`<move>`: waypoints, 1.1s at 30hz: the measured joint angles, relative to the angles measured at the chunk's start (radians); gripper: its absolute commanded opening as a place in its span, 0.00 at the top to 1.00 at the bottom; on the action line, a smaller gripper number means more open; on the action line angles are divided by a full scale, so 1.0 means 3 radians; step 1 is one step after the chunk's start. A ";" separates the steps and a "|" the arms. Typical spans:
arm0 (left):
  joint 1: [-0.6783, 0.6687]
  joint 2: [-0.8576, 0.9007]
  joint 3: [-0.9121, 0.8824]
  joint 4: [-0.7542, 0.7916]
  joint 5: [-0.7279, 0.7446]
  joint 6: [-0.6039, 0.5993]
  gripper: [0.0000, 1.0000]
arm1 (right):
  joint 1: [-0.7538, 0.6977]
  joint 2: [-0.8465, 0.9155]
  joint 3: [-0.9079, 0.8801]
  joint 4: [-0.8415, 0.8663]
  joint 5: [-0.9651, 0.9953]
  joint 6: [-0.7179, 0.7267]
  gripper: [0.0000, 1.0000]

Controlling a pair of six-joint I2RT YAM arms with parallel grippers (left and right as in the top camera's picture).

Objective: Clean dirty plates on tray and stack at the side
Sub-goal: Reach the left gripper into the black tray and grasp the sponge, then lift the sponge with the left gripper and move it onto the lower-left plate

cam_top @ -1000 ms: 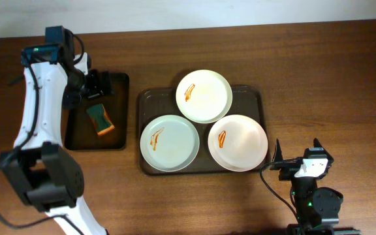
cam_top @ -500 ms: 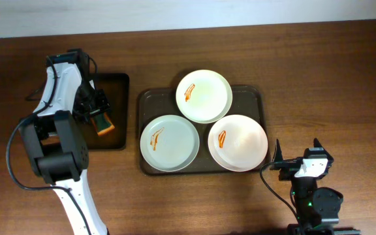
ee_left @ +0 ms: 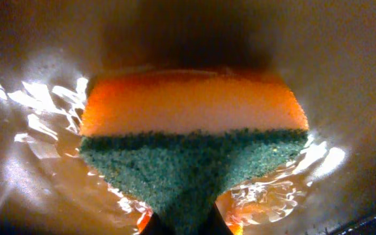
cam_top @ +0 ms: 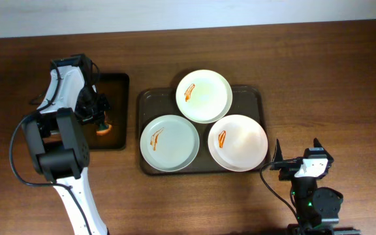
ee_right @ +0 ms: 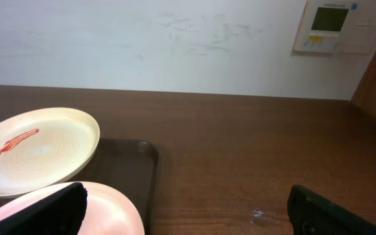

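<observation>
Three white plates lie on the grey-brown tray point(cam_top: 151, 99), each with an orange-red smear: one at the back point(cam_top: 204, 96), one front left point(cam_top: 170, 142), one front right point(cam_top: 237, 142). My left gripper point(cam_top: 98, 116) is down in the small black tray point(cam_top: 117, 88), away from the plates. It is shut on an orange and green sponge point(ee_left: 194, 124); in the left wrist view the left gripper point(ee_left: 187, 225) pinches the sponge's green layer. My right gripper point(cam_top: 297, 160) stands open near the table's front right. In the right wrist view the right gripper point(ee_right: 188, 215) frames bare table, with the back plate point(ee_right: 38, 150) and the front right plate point(ee_right: 106, 209) to its left.
The black tray sits left of the grey-brown tray with a narrow gap of table between them. Bare wooden table point(cam_top: 325, 85) stretches to the right of the big tray. A wall with a control panel point(ee_right: 335, 25) rises behind the table.
My left gripper has dropped onto the sponge in the black tray and closed on it. The right arm and the plates have not moved.
</observation>
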 measured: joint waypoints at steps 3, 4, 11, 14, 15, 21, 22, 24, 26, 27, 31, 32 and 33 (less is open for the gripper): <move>0.0000 0.0001 0.0004 -0.0048 0.0000 -0.0003 0.18 | 0.0000 0.0000 0.0000 0.0000 0.0000 -0.0005 0.02; 0.0000 0.0001 0.0005 -0.0070 -0.0004 0.0006 0.18 | 0.0000 0.0000 0.0000 0.0001 0.0000 -0.0001 0.02; 0.0000 0.0003 0.0014 -0.0173 -0.0025 0.0008 0.35 | 0.0000 0.0000 0.0000 0.0000 0.0000 -0.0003 0.02; 0.0000 0.0003 0.0013 -0.0045 -0.0036 -0.0010 1.00 | 0.0000 0.0000 0.0000 0.0000 0.0000 -0.0004 0.02; 0.0000 0.0004 0.0009 -0.0013 -0.0037 -0.0006 1.00 | 0.0000 0.0000 0.0000 0.0000 0.0000 -0.0004 0.02; 0.0000 0.0022 0.0033 -0.0170 -0.0036 0.0003 1.00 | 0.0000 0.0000 0.0000 0.0000 0.0000 -0.0003 0.02; 0.0000 0.0032 0.0072 -0.0266 -0.0037 0.0005 1.00 | 0.0000 0.0000 0.0000 0.0000 0.0000 -0.0003 0.02; 0.0000 0.0086 0.0338 -0.0576 -0.0034 0.0006 1.00 | 0.0000 0.0000 0.0000 0.0000 -0.0001 -0.0001 0.02; 0.0000 0.0092 0.0570 -0.0764 -0.0036 0.0006 1.00 | 0.0000 0.0000 0.0000 0.0000 0.0000 0.0000 0.02; 0.0000 0.0084 0.0907 -0.0908 -0.0033 0.0008 1.00 | 0.0000 0.0000 0.0000 0.0000 0.0000 -0.0003 0.02; 0.0000 0.0079 0.2117 -0.1315 -0.0037 0.0017 1.00 | 0.0000 0.0000 0.0000 0.0000 -0.0001 -0.0001 0.02; 0.0000 0.0072 0.2327 -0.1319 -0.0034 0.0017 1.00 | 0.0000 0.0000 0.0000 0.0000 0.0000 -0.0004 0.02; 0.0000 0.0070 0.2422 -0.1312 -0.0034 0.0017 1.00 | 0.0000 0.0000 0.0000 0.0000 0.0000 -0.0003 0.01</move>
